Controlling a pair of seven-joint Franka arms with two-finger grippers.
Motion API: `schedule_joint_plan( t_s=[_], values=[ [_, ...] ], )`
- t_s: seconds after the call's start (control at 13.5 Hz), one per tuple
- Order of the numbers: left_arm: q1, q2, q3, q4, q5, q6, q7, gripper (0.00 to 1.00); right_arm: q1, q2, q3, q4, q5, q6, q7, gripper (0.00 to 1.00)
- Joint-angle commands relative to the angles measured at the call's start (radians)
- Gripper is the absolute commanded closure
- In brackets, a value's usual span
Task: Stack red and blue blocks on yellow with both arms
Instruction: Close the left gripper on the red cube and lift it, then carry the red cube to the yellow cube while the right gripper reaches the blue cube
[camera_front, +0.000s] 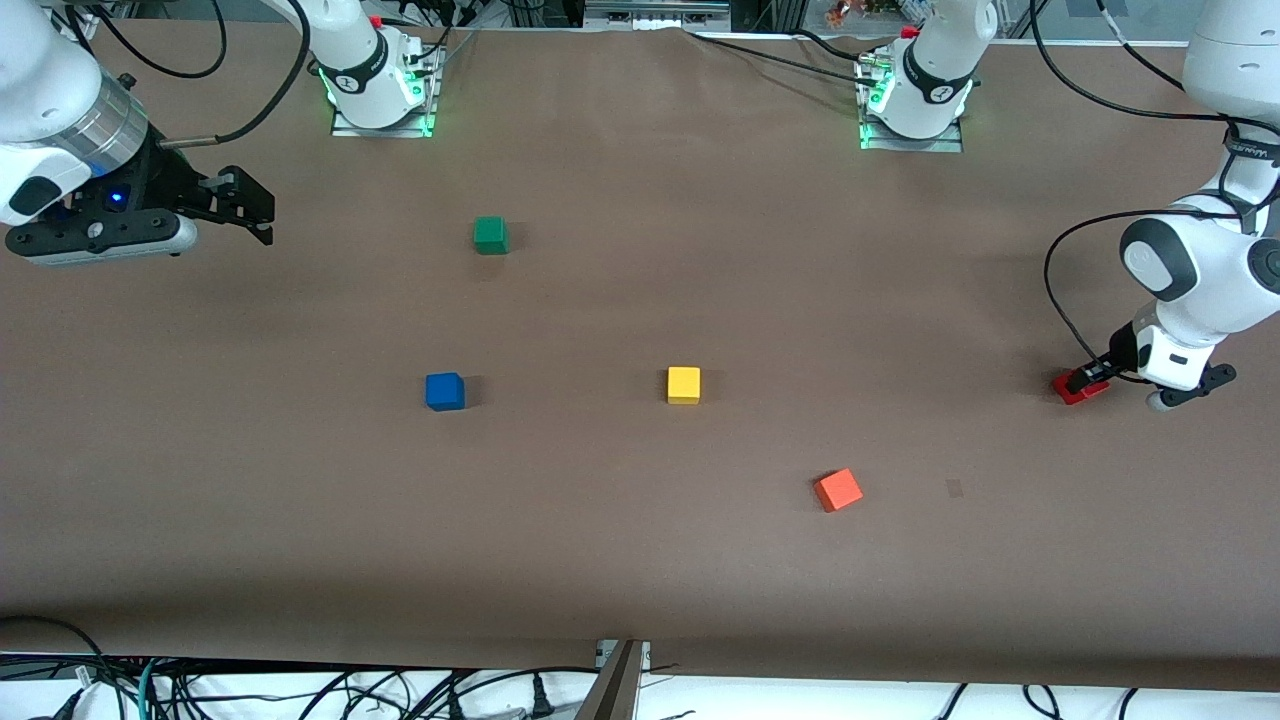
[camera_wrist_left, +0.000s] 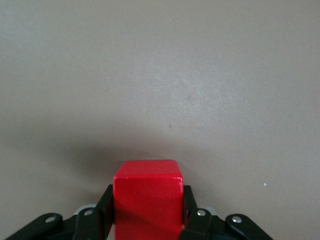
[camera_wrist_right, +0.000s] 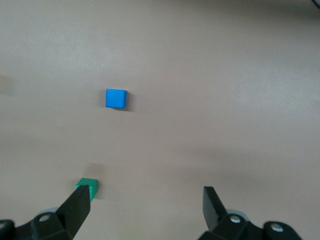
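Observation:
At the left arm's end of the table, my left gripper (camera_front: 1088, 381) is shut on the deep red block (camera_front: 1073, 391), low at the table surface. In the left wrist view the red block (camera_wrist_left: 147, 197) fills the gap between the black fingers (camera_wrist_left: 106, 200). The blue block (camera_front: 445, 391) and the yellow cube (camera_front: 684, 384) sit apart in the middle of the table. My right gripper (camera_front: 250, 205) hangs open and empty in the air over the right arm's end. From the right wrist, the blue block (camera_wrist_right: 116, 98) shows well clear of that open right gripper (camera_wrist_right: 146, 196).
A green cube (camera_front: 490, 235) (camera_wrist_right: 88, 186) sits farther from the front camera than the blue block. An orange-red cube (camera_front: 838, 490) lies nearer the camera than the yellow one, toward the left arm's end. Both arm bases (camera_front: 378, 90) (camera_front: 912, 95) stand at the table's back edge.

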Motion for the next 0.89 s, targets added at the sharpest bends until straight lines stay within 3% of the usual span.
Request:
schedule_joint_plan(
  t_s=[0.0, 0.15, 0.37, 0.59, 0.82],
  values=[
    [-0.005, -0.076, -0.009, 0.0, -0.003, -0.022, 0.03, 0.89, 0.023, 0.034, 0.004, 0.025, 0.007, 0.027, 0.004, 0.0],
    [-0.006, -0.102, -0.072, 0.071, 0.0, -0.158, 0.034, 0.88, 0.038, 0.041, 0.006, 0.025, 0.007, 0.036, 0.004, 0.0],
    [-0.093, -0.099, -0.108, 0.271, 0.122, -0.472, -0.013, 0.9, 0.048, 0.082, 0.004, 0.025, -0.003, 0.037, 0.012, 0.0],
    [-0.297, -0.086, -0.115, 0.446, 0.13, -0.638, -0.229, 0.9, 0.058, 0.126, 0.004, 0.025, -0.023, 0.037, 0.013, 0.0],
    [-0.519, -0.026, -0.117, 0.529, 0.127, -0.656, -0.362, 0.9, 0.052, 0.275, 0.001, 0.029, -0.065, 0.025, -0.011, 0.0]
  ],
)
